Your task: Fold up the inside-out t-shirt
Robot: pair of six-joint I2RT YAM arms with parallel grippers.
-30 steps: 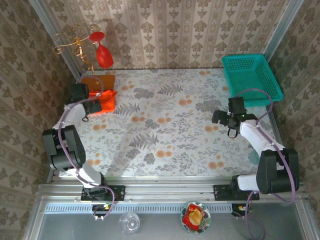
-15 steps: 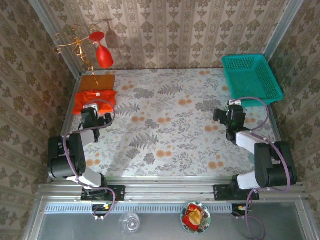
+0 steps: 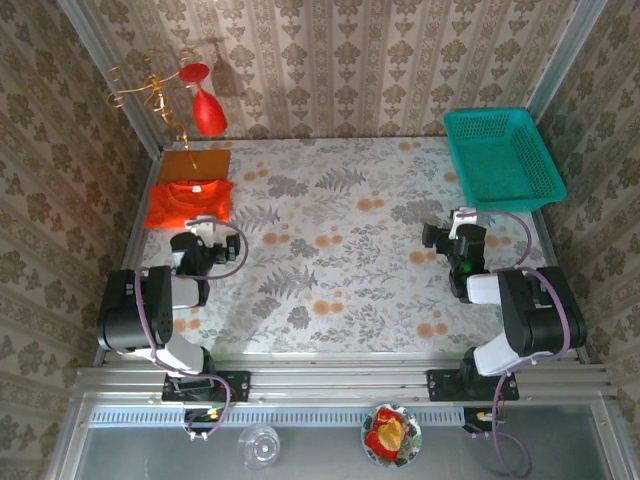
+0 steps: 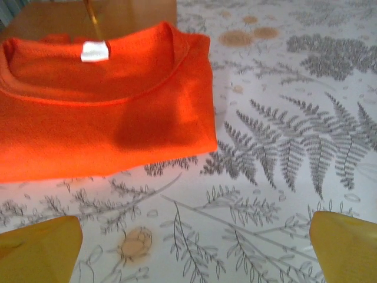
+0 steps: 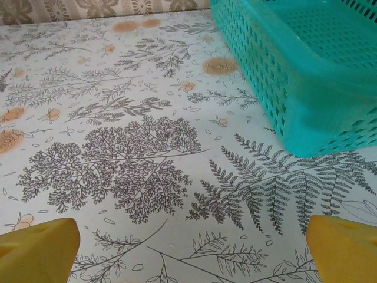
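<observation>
Left jaws wide and empty, low over the bench [image 3: 330, 260], near-left. Right jaws also wide and empty, near-right. T-shirt [image 3: 188, 203] lies just beyond the left jaws at far-left, a compact folded rectangle with its tag [image 4: 94, 51] showing and its far edge against the board [image 3: 196, 162]. Basket [image 3: 500, 155] far-right. Judgement: fold looks complete. The next move calls only for an edge check.

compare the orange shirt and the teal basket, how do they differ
The t-shirt is bright orange-red soft cloth, lying flat and folded; the basket is teal mesh with raised walls. The t-shirt sits far left, the basket far right. The t-shirt shows a white neck tag; the basket looks empty. Both rest on the floral table, near its far edge.
</observation>
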